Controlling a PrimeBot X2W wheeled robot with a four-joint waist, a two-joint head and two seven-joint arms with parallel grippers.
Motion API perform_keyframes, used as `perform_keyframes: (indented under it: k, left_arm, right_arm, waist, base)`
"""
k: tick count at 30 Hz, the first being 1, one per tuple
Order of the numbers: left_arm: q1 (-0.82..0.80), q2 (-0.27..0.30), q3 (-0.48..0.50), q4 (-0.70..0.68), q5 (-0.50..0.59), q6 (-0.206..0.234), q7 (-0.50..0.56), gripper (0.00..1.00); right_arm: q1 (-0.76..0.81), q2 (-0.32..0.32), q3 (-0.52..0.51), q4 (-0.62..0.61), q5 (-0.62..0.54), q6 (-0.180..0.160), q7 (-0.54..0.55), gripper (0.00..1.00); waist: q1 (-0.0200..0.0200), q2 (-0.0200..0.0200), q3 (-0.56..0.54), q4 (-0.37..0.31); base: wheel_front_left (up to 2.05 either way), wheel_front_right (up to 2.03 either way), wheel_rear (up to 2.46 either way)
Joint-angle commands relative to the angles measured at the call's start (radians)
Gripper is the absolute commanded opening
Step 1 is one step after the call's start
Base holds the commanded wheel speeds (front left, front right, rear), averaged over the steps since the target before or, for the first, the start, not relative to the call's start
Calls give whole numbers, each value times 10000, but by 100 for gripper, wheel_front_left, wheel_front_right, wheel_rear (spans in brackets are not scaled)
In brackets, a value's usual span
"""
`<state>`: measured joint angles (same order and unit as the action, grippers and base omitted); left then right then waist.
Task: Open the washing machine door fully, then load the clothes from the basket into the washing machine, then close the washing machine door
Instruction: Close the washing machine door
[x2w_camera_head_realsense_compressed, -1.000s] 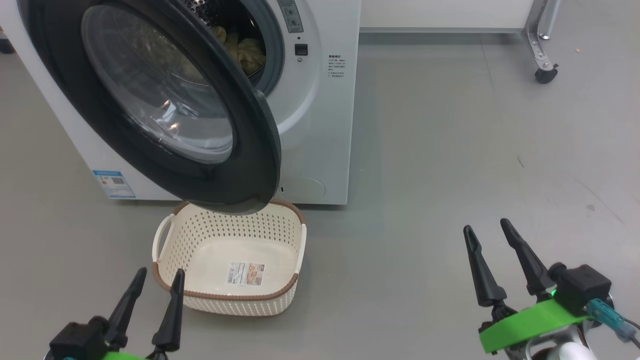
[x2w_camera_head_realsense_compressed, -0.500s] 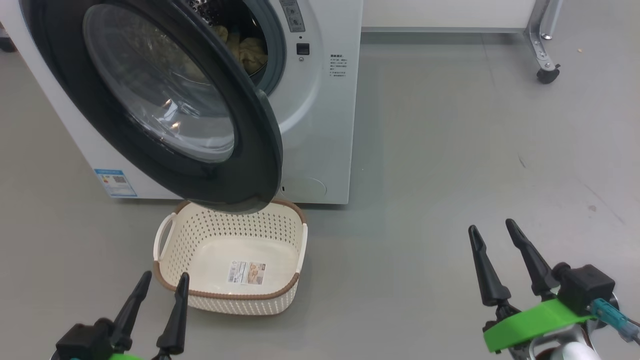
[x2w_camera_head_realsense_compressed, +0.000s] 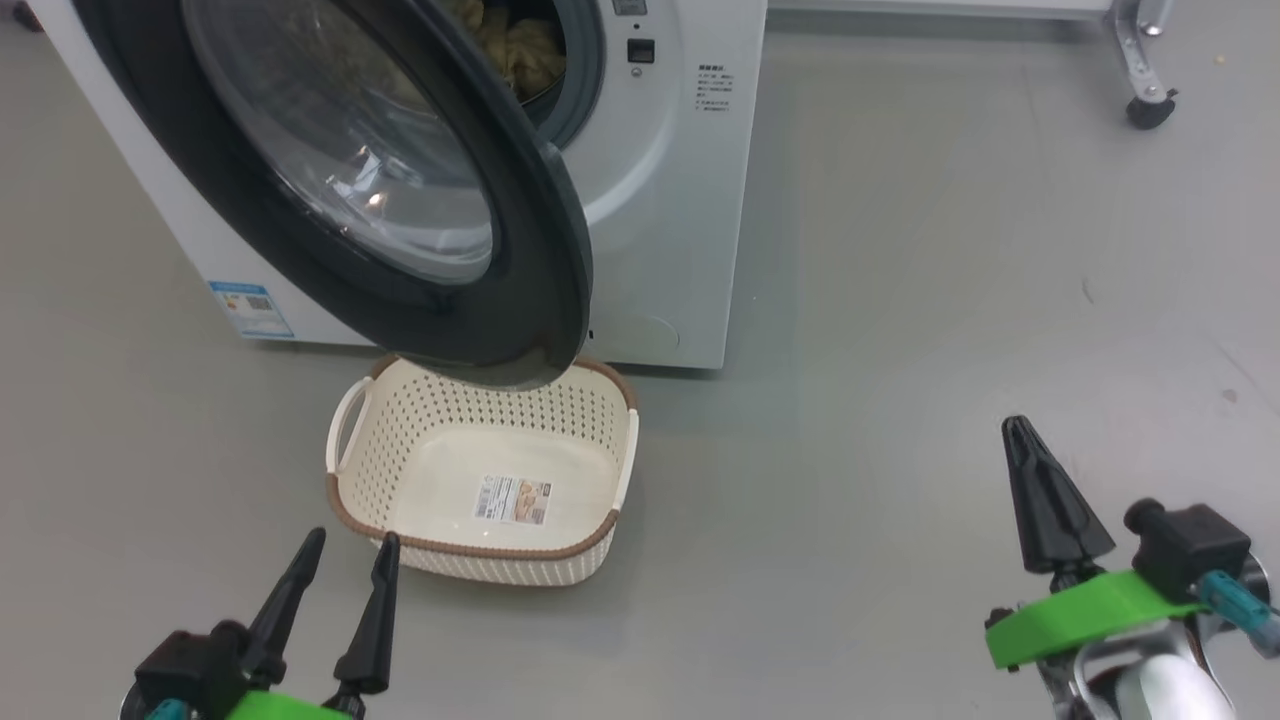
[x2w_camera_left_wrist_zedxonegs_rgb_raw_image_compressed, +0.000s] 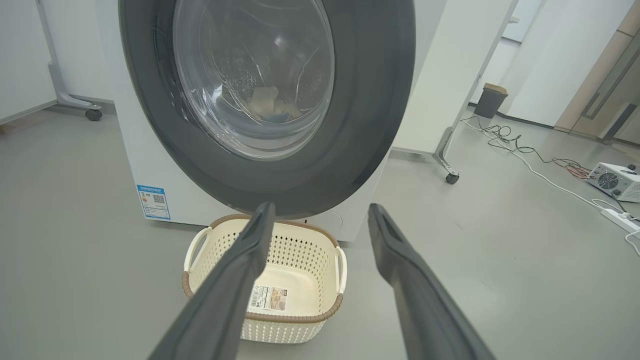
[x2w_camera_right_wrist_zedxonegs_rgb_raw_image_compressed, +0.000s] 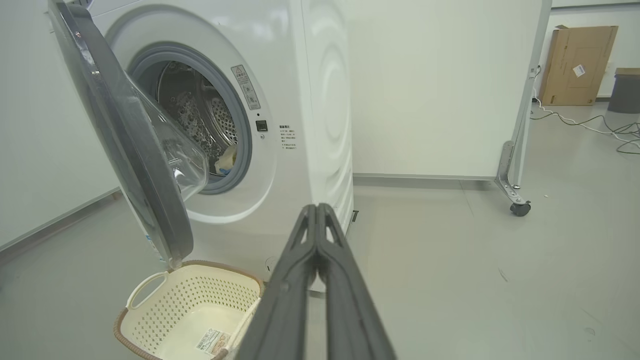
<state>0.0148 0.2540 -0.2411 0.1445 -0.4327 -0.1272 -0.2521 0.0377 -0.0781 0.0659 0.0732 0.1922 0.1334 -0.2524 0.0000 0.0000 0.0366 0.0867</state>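
Clothes (x2w_camera_head_realsense_compressed: 515, 45) are seen as a pale yellow heap inside the drum (x2w_camera_right_wrist_zedxonegs_rgb_raw_image_compressed: 200, 112) of the washing machine (x2w_camera_head_realsense_compressed: 660, 200). The basket (x2w_camera_head_realsense_compressed: 500, 425) on the floor before it is bare down to its label, so loading is judged done and closing the door is taken as the step in hand. The washing machine door (x2w_camera_head_realsense_compressed: 370, 170) stands partly swung out over the basket's far rim. The right gripper (x2w_camera_head_realsense_compressed: 1022, 440) is pressed together on nothing, well apart from the door. The left gripper (x2w_camera_head_realsense_compressed: 352, 540) is spread, just beside the basket's near rim. The joined right fingers could be laid against the door's outer face near its free edge and a steady push given until it shuts. Whether cloth lies across the gasket cannot quite be made out, so that should be checked first.
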Motion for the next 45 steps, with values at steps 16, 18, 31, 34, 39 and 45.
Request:
perform_keyframes:
  k: [16,18,31,34,39,45]
  left_arm:
    - [-2193,-461,-596,-134,120,-34,-97,100]
    - [-2318,-510,-686,-88,107,-34,-97,100]
    - [-2964,-909,-1423,246,154,-34,-97,100]
    - [-3028,-1025,-1525,288,163,-34,-97,100]
    - [-3061,-1136,-1684,405,49,-34,-97,100]
    - [-3198,-1236,-1807,428,-28,-34,-97,100]
  right_arm:
    - [-4604,-1996,3327,-589,283,-27,-71,0]
    - [-5199,-2210,4001,-533,566,-27,-74,0]
    - [-7772,-2770,7079,784,1892,-27,-91,0]
    - [-8068,-2785,7313,1057,2071,-27,-91,0]
    - [-8249,-2769,7328,1408,2293,-27,-92,0]
    - [-8486,-2884,7351,1828,2400,-27,-92,0]
  waist:
    - [0,0,2150,1576]
    - [0,0,2305,1733]
    - [0,0,3029,2712]
    - [0,0,3108,2887]
    - [0,0,3208,3107]
    - [0,0,3441,3350]
  base:
    - [0,0,0]
    - [0,0,0]
    - [0,0,0]
    - [0,0,0]
    - [0,0,0]
    - [0,0,0]
